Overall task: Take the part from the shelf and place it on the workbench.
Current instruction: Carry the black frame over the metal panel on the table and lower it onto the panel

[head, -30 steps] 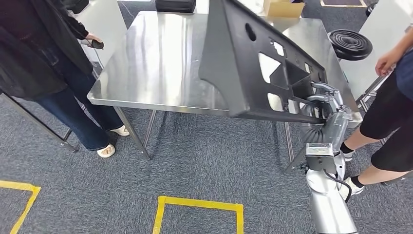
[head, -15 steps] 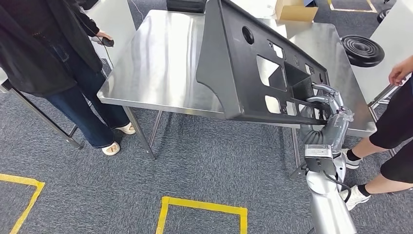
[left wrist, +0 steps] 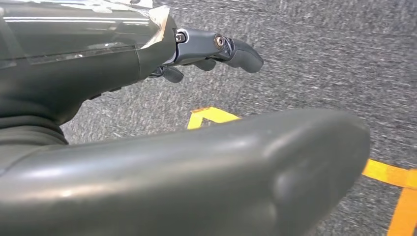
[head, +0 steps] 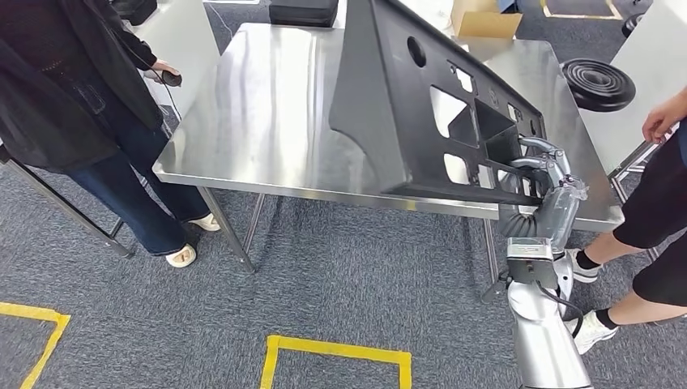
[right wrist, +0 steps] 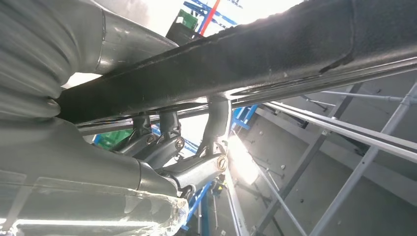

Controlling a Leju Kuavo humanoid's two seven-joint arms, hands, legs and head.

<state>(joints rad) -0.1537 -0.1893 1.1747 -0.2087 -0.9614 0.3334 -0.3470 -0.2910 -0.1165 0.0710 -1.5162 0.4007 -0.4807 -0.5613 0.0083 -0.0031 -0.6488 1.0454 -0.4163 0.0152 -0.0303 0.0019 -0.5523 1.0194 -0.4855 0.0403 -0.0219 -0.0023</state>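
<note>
workshop | steel workbench [head: 267, 121] | yellow floor tape [head: 332, 348] | grey carpet [head: 121, 324]

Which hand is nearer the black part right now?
Right. The right hand grips the black part at its lower edge above the workbench; the left hand hangs over carpet, apart from it.

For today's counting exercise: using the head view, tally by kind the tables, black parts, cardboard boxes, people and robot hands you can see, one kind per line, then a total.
Steel workbench: 1
White tables: 2
Black panel part, held by the right hand: 1
Black ribbed disc: 1
Cardboard box: 1
People, one at the left, one at the right: 2
Robot hands: 1
Total: 9
</note>
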